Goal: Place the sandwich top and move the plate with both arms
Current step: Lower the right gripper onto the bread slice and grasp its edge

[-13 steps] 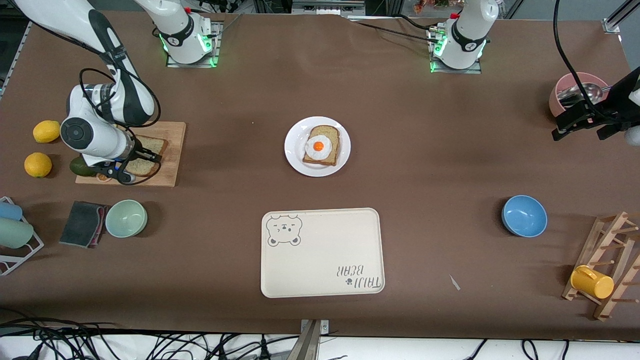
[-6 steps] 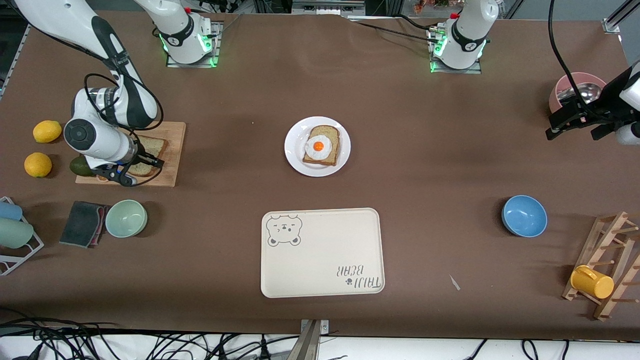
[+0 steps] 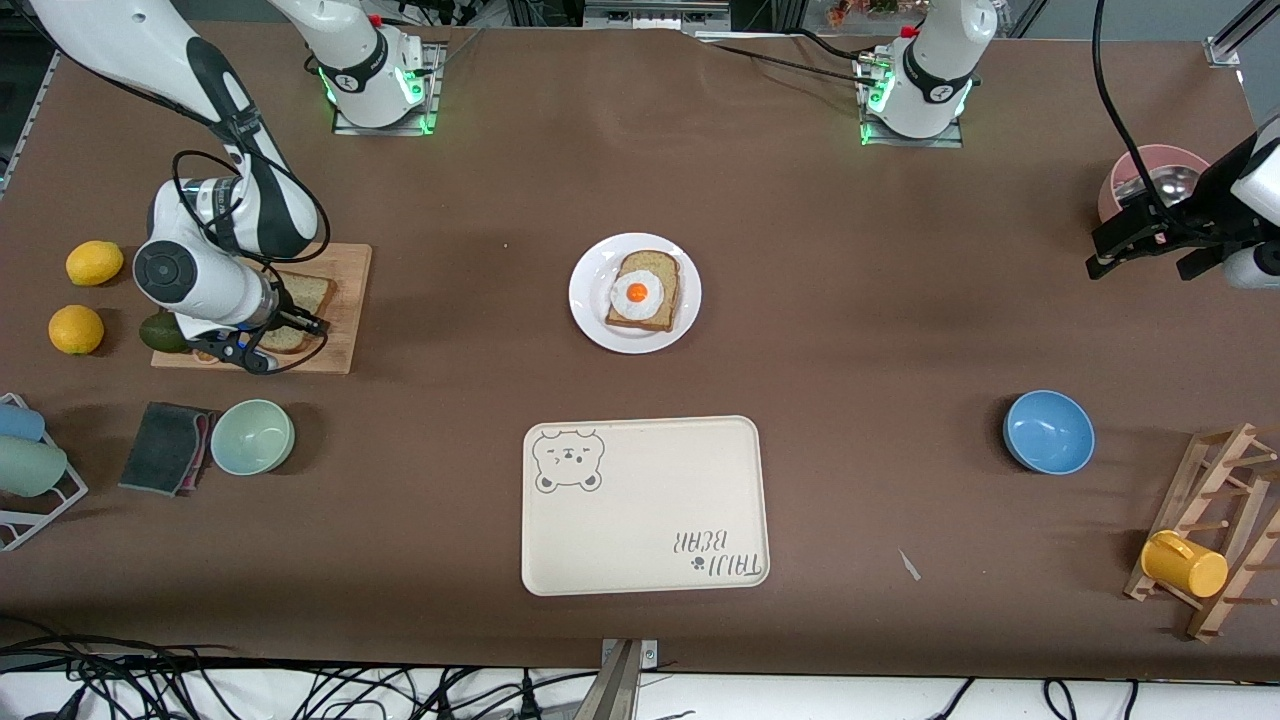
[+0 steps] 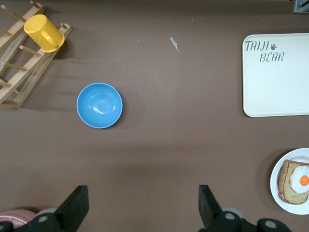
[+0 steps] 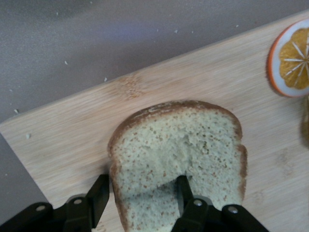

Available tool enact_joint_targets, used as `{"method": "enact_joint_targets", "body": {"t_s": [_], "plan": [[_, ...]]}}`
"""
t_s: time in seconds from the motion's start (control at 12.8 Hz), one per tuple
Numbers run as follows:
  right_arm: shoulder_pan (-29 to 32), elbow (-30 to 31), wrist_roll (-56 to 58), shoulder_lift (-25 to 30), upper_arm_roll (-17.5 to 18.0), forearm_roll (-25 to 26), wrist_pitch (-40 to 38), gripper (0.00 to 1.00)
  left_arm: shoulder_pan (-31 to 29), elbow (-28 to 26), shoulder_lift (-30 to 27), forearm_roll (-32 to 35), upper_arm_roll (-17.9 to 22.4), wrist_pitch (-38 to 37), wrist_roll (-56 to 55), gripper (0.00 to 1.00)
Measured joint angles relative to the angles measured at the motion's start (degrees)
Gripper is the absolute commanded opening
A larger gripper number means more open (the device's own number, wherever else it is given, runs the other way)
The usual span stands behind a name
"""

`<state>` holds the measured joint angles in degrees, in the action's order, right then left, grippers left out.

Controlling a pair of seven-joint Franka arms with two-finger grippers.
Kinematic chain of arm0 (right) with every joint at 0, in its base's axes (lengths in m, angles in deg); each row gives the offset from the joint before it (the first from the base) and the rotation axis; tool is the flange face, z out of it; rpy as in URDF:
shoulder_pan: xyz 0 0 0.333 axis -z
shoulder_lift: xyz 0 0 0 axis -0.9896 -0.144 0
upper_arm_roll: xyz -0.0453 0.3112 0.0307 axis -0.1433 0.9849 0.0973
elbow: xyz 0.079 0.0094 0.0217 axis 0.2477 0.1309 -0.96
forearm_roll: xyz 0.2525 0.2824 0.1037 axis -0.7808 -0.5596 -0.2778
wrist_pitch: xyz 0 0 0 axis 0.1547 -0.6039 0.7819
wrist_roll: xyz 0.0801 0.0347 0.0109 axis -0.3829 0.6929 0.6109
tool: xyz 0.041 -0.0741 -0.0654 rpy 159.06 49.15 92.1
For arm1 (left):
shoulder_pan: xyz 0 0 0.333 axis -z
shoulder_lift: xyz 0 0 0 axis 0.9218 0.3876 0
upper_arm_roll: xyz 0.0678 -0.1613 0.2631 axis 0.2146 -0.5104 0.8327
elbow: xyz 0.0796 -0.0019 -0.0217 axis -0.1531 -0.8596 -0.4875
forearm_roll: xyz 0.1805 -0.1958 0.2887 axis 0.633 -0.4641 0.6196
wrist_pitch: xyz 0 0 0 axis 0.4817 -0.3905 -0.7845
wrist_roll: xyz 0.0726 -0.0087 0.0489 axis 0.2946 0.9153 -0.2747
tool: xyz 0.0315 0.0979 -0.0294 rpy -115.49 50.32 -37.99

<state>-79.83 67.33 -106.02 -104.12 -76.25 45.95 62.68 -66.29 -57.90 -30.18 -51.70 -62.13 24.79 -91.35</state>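
Note:
The sandwich top (image 3: pixel 306 295) (image 5: pixel 183 145), a speckled tan slice with a brown crust, lies flat on the wooden cutting board (image 3: pixel 345 300) (image 5: pixel 72 130) at the right arm's end of the table. My right gripper (image 3: pixel 270 338) (image 5: pixel 143 182) is down on it. One finger sits against the crust and the other presses into the crumb, which dents there. The white plate (image 3: pixel 590 320) (image 4: pixel 277 186) at mid-table carries a bread slice topped with a fried egg (image 3: pixel 640 292). My left gripper (image 3: pixel 1140 270) (image 4: pixel 142 193) hangs open over bare table beside a pink bowl (image 3: pixel 1150 165).
Two lemons (image 3: pixel 94 262), an avocado (image 3: pixel 160 332), an orange slice (image 5: pixel 292 60), a green bowl (image 3: pixel 252 436) and a dark cloth (image 3: pixel 165 447) surround the board. The bear-printed tray (image 3: pixel 645 505) lies nearer the camera than the plate. A blue bowl (image 3: pixel 1048 431) and a rack with a yellow mug (image 3: pixel 1185 563) stand at the left arm's end.
My right gripper's fingers have drawn in on the bread slice while the wrist shifted a little over the board. The left gripper drifted slightly toward mid-table, still open.

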Motion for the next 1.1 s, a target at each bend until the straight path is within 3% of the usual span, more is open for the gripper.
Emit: {"method": "enact_joint_targets", "body": {"t_s": [0.16,0.23,0.78,1.1], "plan": [[0.0,0.0,0.0,0.1,-0.3,0.1,-0.1,0.04,0.0,0.0,0.0,0.0,0.0,0.0,0.0,1.0],[0.0,0.0,0.0,0.2,-0.3,0.1,-0.3,0.0,0.0,0.0,0.0,0.0,0.0,0.0,0.0,1.0],[-0.6,-0.6,0.2,0.6,0.0,0.4,-1.5,0.0,0.0,0.0,0.0,0.0,-0.1,0.0,0.0,1.0],[-2.1,-5.6,0.2,-0.2,1.1,0.3,-8.9,0.0,0.0,0.0,0.0,0.0,-0.1,0.0,0.0,1.0]]}}
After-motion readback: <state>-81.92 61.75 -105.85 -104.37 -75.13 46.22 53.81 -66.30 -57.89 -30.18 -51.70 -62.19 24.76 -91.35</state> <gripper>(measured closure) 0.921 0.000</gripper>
